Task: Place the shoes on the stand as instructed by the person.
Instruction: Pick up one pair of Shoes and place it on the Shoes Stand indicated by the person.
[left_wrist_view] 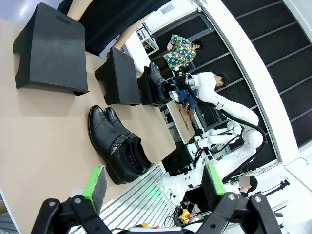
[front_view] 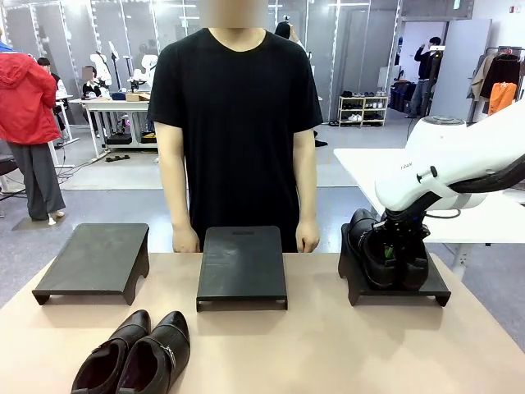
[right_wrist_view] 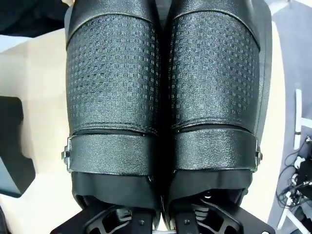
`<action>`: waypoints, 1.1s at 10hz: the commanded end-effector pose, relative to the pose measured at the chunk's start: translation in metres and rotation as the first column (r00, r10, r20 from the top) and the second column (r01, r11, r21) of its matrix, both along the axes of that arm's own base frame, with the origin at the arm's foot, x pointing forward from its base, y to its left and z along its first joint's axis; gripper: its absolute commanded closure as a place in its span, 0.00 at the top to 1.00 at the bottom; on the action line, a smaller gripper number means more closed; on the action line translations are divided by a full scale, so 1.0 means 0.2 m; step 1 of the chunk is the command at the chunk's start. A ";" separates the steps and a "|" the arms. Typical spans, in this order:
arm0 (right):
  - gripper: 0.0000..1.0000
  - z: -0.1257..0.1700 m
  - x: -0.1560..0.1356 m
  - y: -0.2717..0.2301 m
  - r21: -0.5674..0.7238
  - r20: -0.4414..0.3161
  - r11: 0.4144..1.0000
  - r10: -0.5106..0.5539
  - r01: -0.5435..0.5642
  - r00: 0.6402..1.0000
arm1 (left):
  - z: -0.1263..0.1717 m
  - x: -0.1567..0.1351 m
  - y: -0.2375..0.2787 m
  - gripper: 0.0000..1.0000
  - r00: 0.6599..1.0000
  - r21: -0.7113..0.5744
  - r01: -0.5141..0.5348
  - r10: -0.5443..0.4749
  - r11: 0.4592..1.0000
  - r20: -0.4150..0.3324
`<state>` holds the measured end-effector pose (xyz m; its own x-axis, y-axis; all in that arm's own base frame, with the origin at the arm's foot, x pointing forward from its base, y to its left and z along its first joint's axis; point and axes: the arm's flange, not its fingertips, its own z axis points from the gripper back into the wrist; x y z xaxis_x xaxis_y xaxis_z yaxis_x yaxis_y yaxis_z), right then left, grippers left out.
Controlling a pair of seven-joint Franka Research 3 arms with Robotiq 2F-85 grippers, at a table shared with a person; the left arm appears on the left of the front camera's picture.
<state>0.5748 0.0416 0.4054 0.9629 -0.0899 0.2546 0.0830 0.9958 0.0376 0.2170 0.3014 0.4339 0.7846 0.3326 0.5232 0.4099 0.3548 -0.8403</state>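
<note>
One pair of glossy black shoes (front_view: pixel 384 250) stands on the right stand (front_view: pixel 431 289). My right gripper (front_view: pixel 395 245) reaches down into them and is shut on their inner walls. In the right wrist view these shoes (right_wrist_view: pixel 163 97) show textured uppers and buckled straps, with the gripper (right_wrist_view: pixel 163 222) at their openings. A second pair of shoes (front_view: pixel 135 355), with a small metal strap ornament, lies on the table at the front left. My left gripper (left_wrist_view: pixel 153 183) hangs open above the table, short of that pair (left_wrist_view: pixel 117 144). The person (front_view: pixel 238 123) stands at the far side, hands at the table edge.
Two more black stands sit at the far side: the middle one (front_view: pixel 242 264) and the left one (front_view: pixel 94 258), both bare. A white table (front_view: pixel 361 164) stands behind my right arm. Other people and racks are far off in the room.
</note>
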 end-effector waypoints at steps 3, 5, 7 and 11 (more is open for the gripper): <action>0.35 -0.03 -0.04 -0.02 -0.001 0.066 0.999 -0.032 0.032 0.997 | 0.01 0.00 0.00 1.00 1.000 -0.002 0.002 -0.002 1.000 0.006; 0.80 0.00 -0.08 -0.02 0.001 0.088 1.000 -0.031 0.031 0.996 | 0.01 0.00 0.00 1.00 1.000 -0.002 0.002 -0.002 1.000 0.006; 1.00 0.01 -0.12 -0.02 0.003 0.101 0.999 -0.038 0.038 0.994 | 0.01 0.00 0.00 1.00 1.000 -0.002 0.002 -0.002 1.000 0.006; 1.00 0.03 -0.17 -0.03 0.020 0.108 0.999 -0.047 0.045 0.993 | 0.01 0.00 0.00 1.00 1.000 -0.002 0.002 -0.002 1.000 0.006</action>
